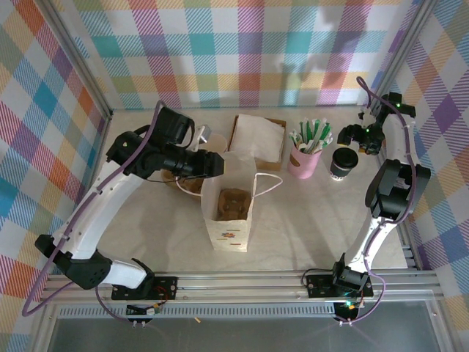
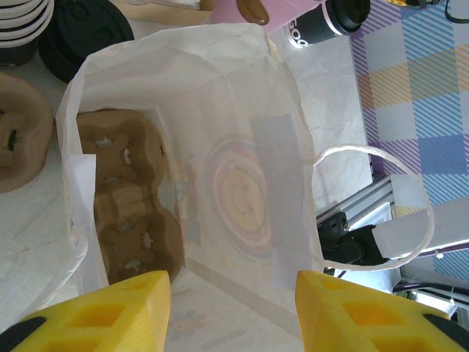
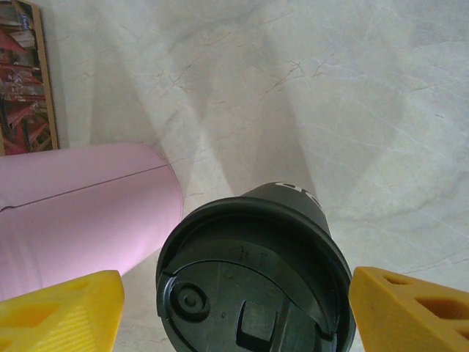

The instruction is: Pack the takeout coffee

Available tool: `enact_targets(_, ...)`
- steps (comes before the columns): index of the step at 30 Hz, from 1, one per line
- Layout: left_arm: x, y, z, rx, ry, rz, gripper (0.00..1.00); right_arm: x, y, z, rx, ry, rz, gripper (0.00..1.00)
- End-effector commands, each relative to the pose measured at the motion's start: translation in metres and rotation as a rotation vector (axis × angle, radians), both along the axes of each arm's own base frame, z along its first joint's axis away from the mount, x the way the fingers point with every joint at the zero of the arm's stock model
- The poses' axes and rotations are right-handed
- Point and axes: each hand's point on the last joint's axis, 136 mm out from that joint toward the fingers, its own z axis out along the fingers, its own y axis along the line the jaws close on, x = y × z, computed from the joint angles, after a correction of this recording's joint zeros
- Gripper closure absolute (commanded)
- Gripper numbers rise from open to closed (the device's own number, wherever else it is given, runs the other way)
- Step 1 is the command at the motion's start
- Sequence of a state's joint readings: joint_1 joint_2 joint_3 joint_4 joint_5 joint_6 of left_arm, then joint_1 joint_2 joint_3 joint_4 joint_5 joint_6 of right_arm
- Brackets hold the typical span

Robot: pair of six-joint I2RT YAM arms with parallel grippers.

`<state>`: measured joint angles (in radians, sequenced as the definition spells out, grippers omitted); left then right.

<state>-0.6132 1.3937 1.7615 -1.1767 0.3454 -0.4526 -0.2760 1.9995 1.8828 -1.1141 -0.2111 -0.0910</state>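
The takeout coffee [image 1: 343,163], a dark cup with a black lid [image 3: 253,282], stands upright on the table at the right, beside a pink cup [image 1: 304,161]. My right gripper [image 1: 353,139] hangs over it, open, a yellow finger on each side of the lid and not touching it [image 3: 234,293]. The white paper bag [image 1: 229,209] stands open at the centre with a brown cup carrier [image 2: 128,198] lying inside. My left gripper [image 1: 218,164] is at the bag's far left rim, open, its yellow fingertips apart above the bag's mouth [image 2: 231,293] with nothing pinched.
The pink cup [image 3: 80,205] holds green-and-white sticks [image 1: 311,136] and stands close to the coffee's left. A napkin box [image 1: 258,136] sits behind the bag. Left of the bag are stacked cups [image 2: 18,29], black lids [image 2: 84,33] and a spare brown carrier [image 2: 22,132].
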Motion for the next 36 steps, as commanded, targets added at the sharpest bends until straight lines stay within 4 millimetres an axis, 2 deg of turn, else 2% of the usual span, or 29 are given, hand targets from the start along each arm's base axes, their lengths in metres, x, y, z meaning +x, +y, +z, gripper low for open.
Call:
enact_targets(1, 0.000, 0.006, 0.019, -0.024, -0.045, 0.023, 0.52, -0.003, 0.009, -0.003, -0.010, 0.035, 0.035, 0.20)
enact_targets(10, 0.001, 0.009, 0.025, -0.017, -0.063, 0.030, 0.52, -0.009, 0.012, -0.015, -0.086, 0.109, 0.017, 0.18)
enact_targets(25, -0.001, 0.009, 0.025, -0.014, -0.076, 0.015, 0.52, -0.029, 0.013, -0.016, -0.164, 0.161, 0.040, 0.13)
enact_targets(29, -0.001, 0.009, 0.026, -0.012, -0.079, 0.005, 0.51, -0.030, 0.018, -0.017, -0.174, 0.166, 0.051, 0.15)
enact_targets(36, 0.001, 0.009, 0.026, -0.010, -0.085, -0.001, 0.50, -0.030, 0.020, -0.020, -0.198, 0.184, 0.047, 0.24)
